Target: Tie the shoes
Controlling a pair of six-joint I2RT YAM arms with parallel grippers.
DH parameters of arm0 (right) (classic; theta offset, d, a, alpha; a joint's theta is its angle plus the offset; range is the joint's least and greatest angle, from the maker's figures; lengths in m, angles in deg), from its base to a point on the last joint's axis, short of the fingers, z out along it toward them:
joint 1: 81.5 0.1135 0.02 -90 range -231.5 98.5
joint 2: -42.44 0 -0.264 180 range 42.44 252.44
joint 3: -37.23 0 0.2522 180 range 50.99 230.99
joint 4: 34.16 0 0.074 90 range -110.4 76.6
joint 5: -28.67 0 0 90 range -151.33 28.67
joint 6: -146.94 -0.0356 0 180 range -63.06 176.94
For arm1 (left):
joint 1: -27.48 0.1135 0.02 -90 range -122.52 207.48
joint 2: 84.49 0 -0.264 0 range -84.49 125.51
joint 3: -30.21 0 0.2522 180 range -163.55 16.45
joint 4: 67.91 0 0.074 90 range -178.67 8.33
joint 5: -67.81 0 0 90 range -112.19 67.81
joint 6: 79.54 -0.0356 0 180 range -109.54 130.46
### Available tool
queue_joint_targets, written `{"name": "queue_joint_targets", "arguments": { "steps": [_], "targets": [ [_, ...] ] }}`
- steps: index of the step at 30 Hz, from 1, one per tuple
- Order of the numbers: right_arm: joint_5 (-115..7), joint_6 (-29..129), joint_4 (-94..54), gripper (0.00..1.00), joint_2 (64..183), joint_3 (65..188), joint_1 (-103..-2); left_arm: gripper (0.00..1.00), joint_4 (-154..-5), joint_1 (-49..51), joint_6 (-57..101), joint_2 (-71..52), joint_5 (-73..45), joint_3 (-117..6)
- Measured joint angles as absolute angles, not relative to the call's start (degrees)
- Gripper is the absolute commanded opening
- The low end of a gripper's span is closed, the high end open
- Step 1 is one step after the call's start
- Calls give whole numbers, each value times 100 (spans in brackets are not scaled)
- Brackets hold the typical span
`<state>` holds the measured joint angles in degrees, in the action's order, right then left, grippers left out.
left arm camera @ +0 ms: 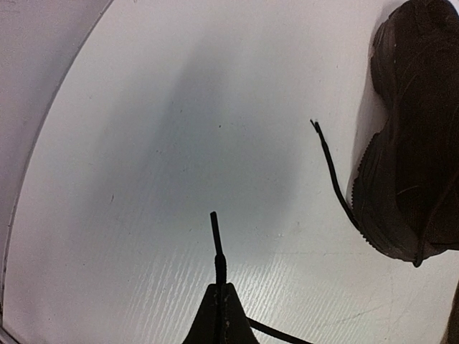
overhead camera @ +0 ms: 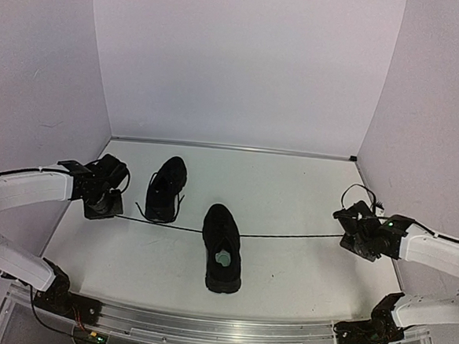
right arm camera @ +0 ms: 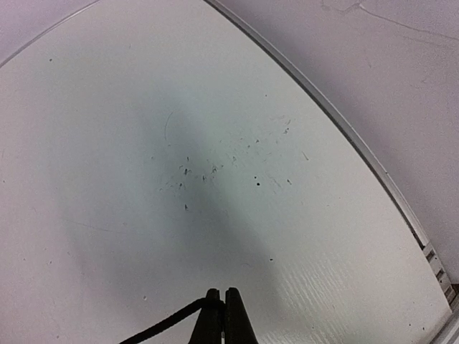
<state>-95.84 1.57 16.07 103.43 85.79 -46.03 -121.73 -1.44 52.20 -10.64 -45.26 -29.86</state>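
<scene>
**Top view.** The near shoe (overhead camera: 222, 250), with a pale patch in its opening, stands mid-bench toward the front edge. The far shoe (overhead camera: 166, 188) stands left of centre, further back. One lace (overhead camera: 288, 237) runs taut across the bench (overhead camera: 307, 193) through the near shoe. My left fingers (overhead camera: 110, 209) clamp one end near the left edge and my right fingers (overhead camera: 346, 238) clamp the other near the right edge. I judge the lace thin, limp and slick. It is best pinched close to its tips, and the shoe looks light enough to slide under a hard pull. Black on black, I cannot tell whether any crossing or knot lies over the tongue.

**Left wrist view.** My left fingers (left arm camera: 221, 315) are pressed together on the lace (left arm camera: 215, 244), with its stiff tip poking out beyond them. The far shoe (left arm camera: 419, 143) is cut off at the right edge. Its own loose lace (left arm camera: 331, 166) lies slack on the bench (left arm camera: 143, 143).

**Right wrist view.** My right fingers (right arm camera: 222, 319) are shut on the lace (right arm camera: 161, 327), which enters from the lower left. Neither shoe is in view here.
</scene>
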Motion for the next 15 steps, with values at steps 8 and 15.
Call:
{"name": "queue_joint_targets", "arguments": {
  "steps": [8,15],
  "targets": [
    [-8183,963,530,8,11645,8569,-4647,0,-11913,-138,4925,-872,-3898,-2833],
    [-7499,1262,77,58,11611,8544,-4647,21,-11750,-140,4903,-879,-3432,-2499]
  ]
}}
